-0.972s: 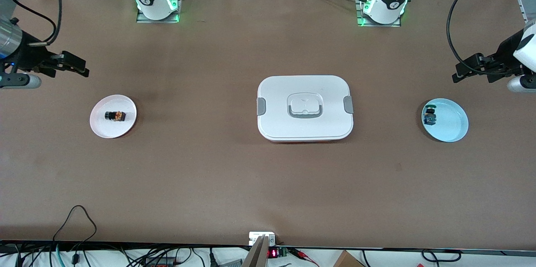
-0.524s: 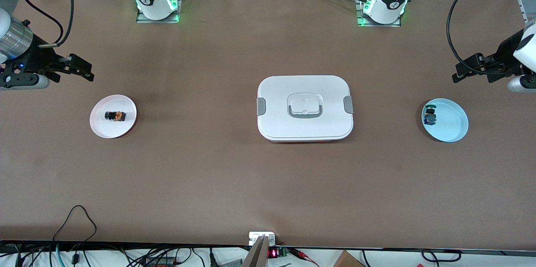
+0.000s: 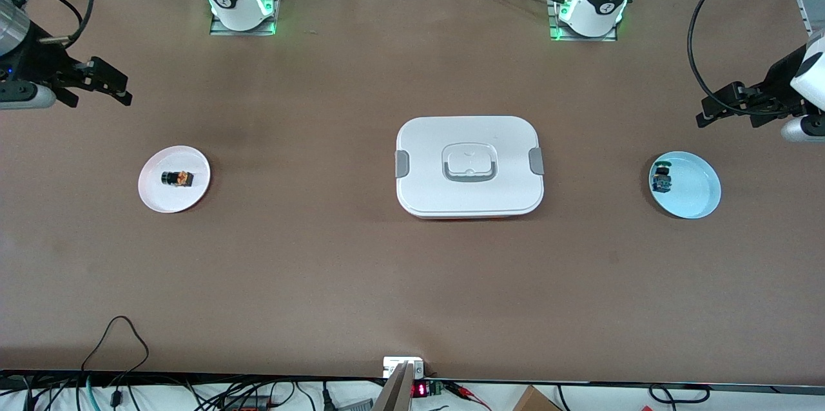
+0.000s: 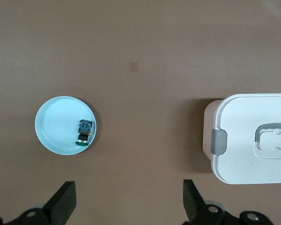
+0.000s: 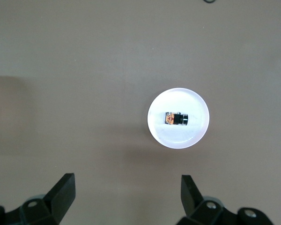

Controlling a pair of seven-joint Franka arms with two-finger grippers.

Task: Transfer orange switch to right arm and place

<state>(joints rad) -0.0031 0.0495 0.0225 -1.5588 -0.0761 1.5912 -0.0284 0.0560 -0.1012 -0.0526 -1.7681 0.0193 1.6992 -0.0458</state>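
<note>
The orange switch [image 3: 178,178] [image 5: 176,118] lies on its side on a white plate [image 3: 155,197] [image 5: 178,138] toward the right arm's end of the table. My right gripper [image 3: 121,90] [image 5: 127,183] hangs open and empty over bare table beside that plate, on the robot bases' side of it. My left gripper [image 3: 704,111] [image 4: 129,186] is open and empty too. It waits over bare table near the left arm's end, apart from the switch.
A light blue plate [image 3: 699,195] [image 4: 54,126] near the left gripper holds a blue-bodied switch [image 3: 660,179] [image 4: 85,131]. A white lidded container [image 3: 469,198] [image 4: 239,161] with grey clasps stands mid-table. Cables hang along the table edge nearest the front camera.
The right gripper edged toward the table's middle, then drew back toward the bases' edge, away from the white plate. The left arm and both switches have not moved.
</note>
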